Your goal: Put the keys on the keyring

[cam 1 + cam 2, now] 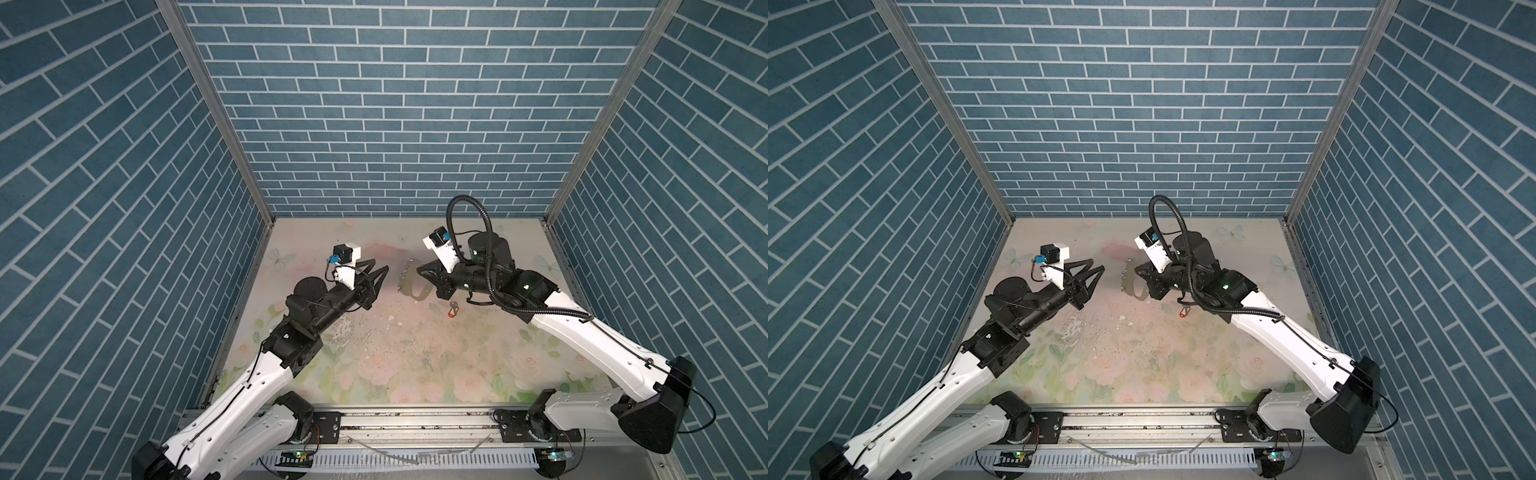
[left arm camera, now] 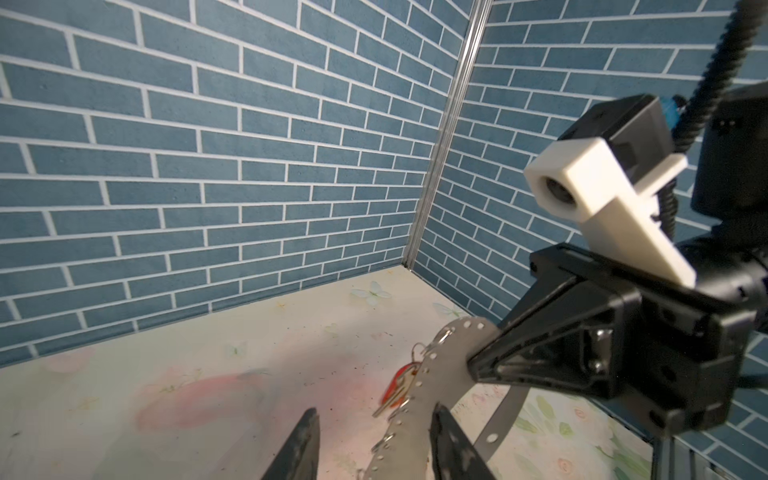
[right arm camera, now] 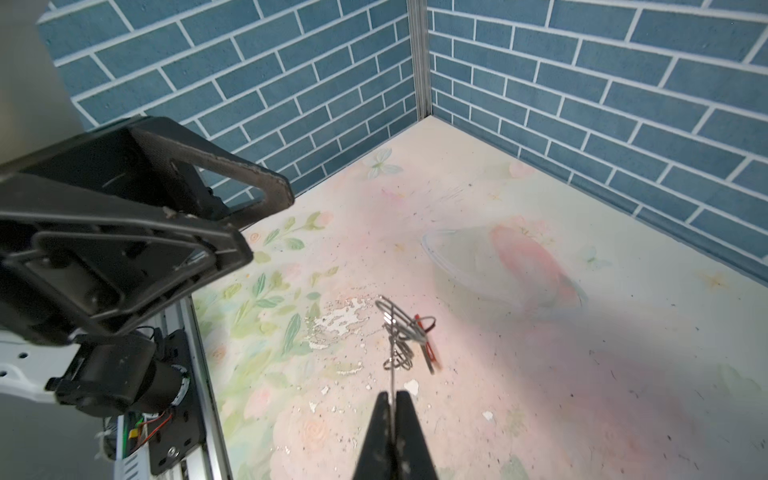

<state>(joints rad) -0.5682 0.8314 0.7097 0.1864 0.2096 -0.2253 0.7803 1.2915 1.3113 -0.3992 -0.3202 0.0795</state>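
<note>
- The right claw [image 3: 392,401] is pressed together on the thin edge of the keyring [image 3: 398,332], pinching it and holding it above the flowered table [image 1: 374,353]
- In both top views the keyring [image 1: 409,286] [image 1: 1128,284] stands on edge in the air over the far half of the table, at the tip of the right claw [image 1: 420,271], between the two arms
- The hanging key [image 2: 397,384], with its orange-red tag, dangles from a small silver ring on the keyring's edge
- The loose key [image 1: 454,309] lies flat on the table under the right arm's wrist, near the keyring but apart from it
- The left claw [image 1: 381,266] is spread, its tips pointing at the keyring; the top views show a gap between them
</note>
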